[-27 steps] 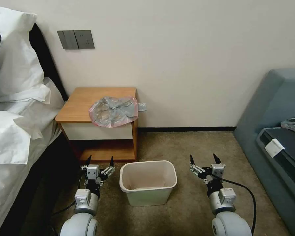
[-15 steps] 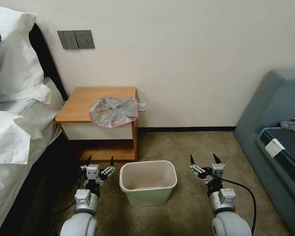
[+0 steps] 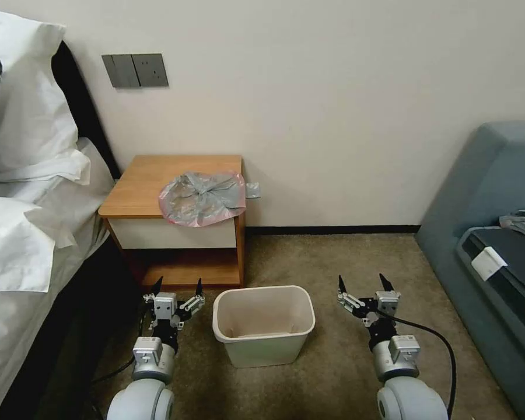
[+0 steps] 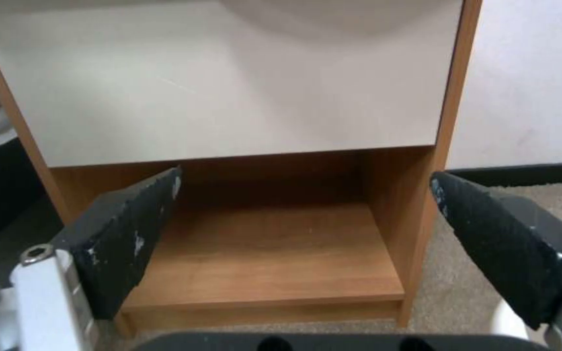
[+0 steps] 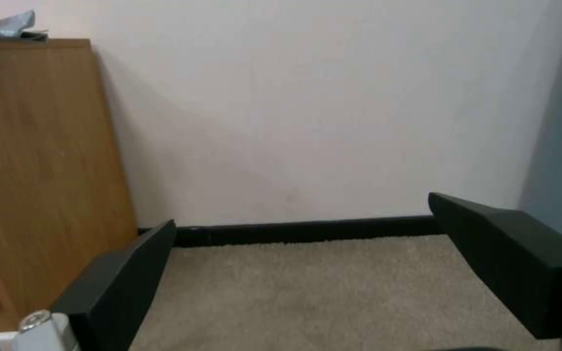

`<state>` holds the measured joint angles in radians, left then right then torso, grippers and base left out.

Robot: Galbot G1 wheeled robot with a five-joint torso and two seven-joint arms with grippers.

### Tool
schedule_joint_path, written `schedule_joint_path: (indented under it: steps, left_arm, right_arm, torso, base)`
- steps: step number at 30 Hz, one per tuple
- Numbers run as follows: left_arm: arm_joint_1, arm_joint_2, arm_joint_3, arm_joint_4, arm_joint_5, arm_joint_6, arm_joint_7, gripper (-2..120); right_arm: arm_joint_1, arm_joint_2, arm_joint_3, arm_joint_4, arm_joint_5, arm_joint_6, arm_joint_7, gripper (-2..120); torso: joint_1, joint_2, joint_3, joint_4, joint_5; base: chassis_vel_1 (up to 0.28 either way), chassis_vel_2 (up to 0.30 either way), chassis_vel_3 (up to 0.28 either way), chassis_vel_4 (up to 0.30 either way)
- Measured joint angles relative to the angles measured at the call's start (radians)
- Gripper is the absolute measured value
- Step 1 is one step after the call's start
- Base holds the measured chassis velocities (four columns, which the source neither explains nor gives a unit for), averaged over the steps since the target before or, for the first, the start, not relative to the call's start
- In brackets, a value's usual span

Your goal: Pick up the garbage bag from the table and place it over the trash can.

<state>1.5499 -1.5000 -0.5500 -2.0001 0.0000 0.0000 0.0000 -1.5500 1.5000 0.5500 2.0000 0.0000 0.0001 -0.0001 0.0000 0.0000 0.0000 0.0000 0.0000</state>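
- Garbage bag point(image 3: 202, 197): thin, crinkly, see-through grey plastic with a pinkish-red rim, lying crumpled in a flattish heap on the table's right front corner, one edge drooping a bit over the drawer front. Roughly 12 o'clock from the bin in the head view.
- Table point(image 3: 143, 186): small square nightstand, smooth orange-brown wood top with rounded corners, matte cream-white drawer front point(image 4: 229, 87), open low shelf point(image 4: 268, 253) underneath in the same wood grain.
- Trash can point(image 3: 264, 324): cream-white plastic, rectangular with rounded corners and a rolled rim, sitting on the short-pile beige carpet point(image 3: 332, 256) just in front of the nightstand, at about 5 o'clock from it.
- Left gripper point(image 3: 177, 287): low at roughly 9 o'clock of the bin, just beside its rim, claw spread wide with nothing in it. Black wedge-shaped fingers point(image 4: 125, 234) look rough and scuffed, pointing at the shelf opening.
- Right gripper point(image 3: 361, 284): at 3 o'clock of the bin, a little apart from it, also spread wide and holding nothing. Smooth black tapered fingers point(image 5: 509, 253) aimed at the plain wall and its dark baseboard point(image 5: 307, 229), nightstand's wood side panel at one edge of that view.
- Bed with white pillows point(image 3: 23, 116) way over at 9 o'clock, blue-grey upholstered sofa point(image 3: 490, 192) at 3 o'clock.
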Motion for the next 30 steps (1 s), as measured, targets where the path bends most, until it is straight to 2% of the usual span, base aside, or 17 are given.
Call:
schedule_joint_path:
  steps: [30]
  left_arm:
    - [0.007,0.000,0.000,-0.010,-0.003,0.001,0.000,100]
  right_arm:
    - [0.000,0.000,0.000,0.000,0.000,0.000,0.000,100]
  torso:
    - [0.000,0.000,0.000,-0.0001,-0.0003]
  base:
    - [0.000,0.000,0.000,0.000]
